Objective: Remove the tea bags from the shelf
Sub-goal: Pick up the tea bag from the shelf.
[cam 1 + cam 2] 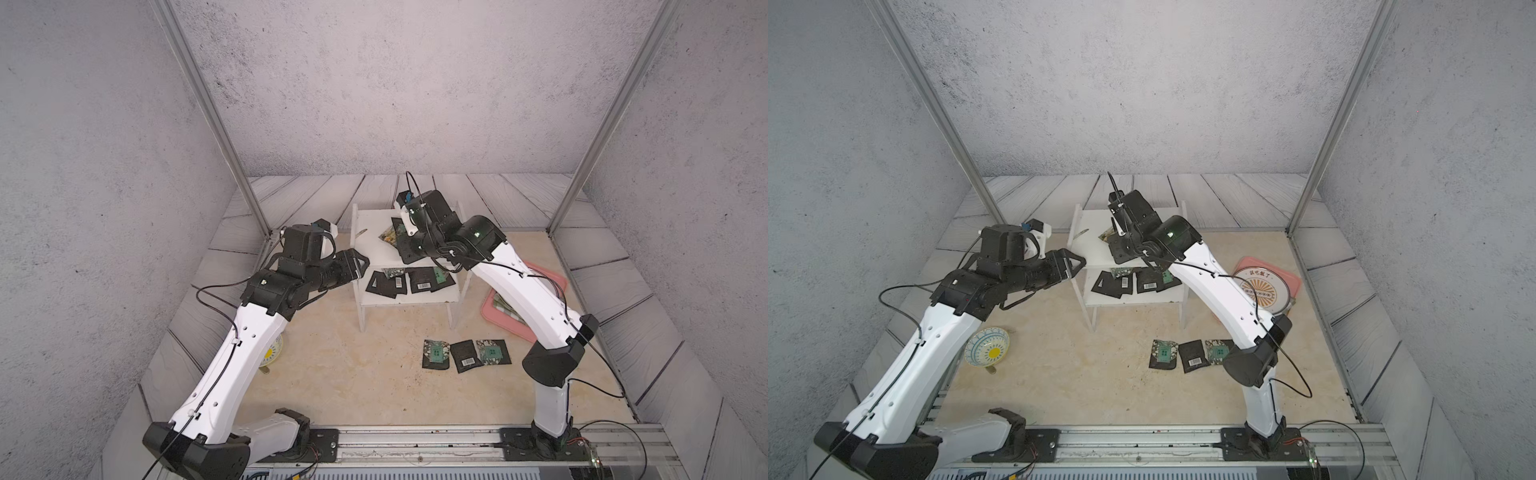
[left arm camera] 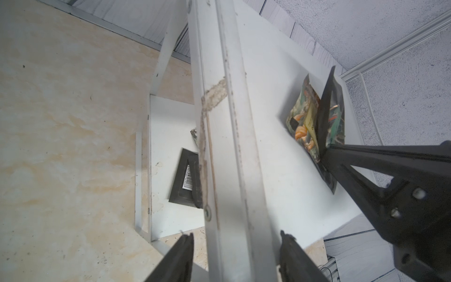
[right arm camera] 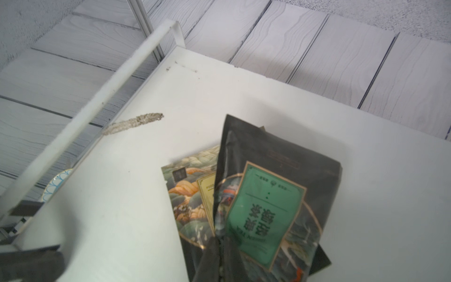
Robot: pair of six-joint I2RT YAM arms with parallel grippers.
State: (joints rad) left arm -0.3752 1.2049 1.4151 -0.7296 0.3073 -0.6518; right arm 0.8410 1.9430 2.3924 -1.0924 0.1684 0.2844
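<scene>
White shelf (image 1: 374, 249): two flat boards on thin legs, standing on the beige bench (image 1: 332, 374).
Right claw (image 3: 220, 244): pinched tight on one edge of the green-label tea bag (image 3: 268, 207), which is tilted up off the shelf's top board.
Writing on it: green panel with a gold border and big dark Chinese characters. There's a tiny Latin line too, but it's too blurry to read.
Second tea bag (image 3: 192, 195): flat on the top board and partly under the gripped one. It has an orange and green leafy print and a yellow label, text unreadable.
Left claw (image 2: 236, 233): fingers spread, one on each side of the shelf's side panel (image 2: 219, 122). Honestly can't tell if they touch it.
Lower board: two groups of overlapping tea bags (image 1: 409, 280), with three white barcodes facing up, the leftmost partly covered. Can't count them properly.
On the bench: three tea bags (image 1: 467, 355) in a row in front of the shelf. The middle one is barcode up, the outer two green label up.
Pink tray (image 1: 1296, 280): right of the shelf, holding a round plate (image 1: 1260, 286) with Chinese characters near its rim, too small for me.
Hidden bits: in both top views the right claw's tips sit behind its own wrist. The right arm covers part of the tray.
</scene>
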